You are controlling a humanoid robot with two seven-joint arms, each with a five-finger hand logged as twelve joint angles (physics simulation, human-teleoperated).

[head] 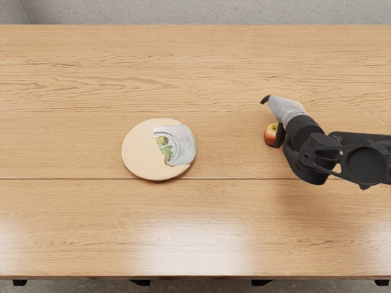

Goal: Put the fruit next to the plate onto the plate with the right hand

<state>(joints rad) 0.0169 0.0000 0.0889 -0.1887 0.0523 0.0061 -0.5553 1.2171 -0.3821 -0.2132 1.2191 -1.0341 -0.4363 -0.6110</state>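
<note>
Right of the plate [142, 157]: apple [270, 134], just below-left of right hand [285, 111], close against it
apple look: small, red-green
right hand grip: cannot tell

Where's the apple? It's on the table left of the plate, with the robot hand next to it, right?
Not quite. The head view shows the apple on the table to the right of the plate, not the left. The right robot hand is next to it, as you said.

Wooden table [195, 232] fills the view — grain running crosswise; 4 dark feet [140, 282] under its near edge; grey floor [195, 11] beyond.
</note>
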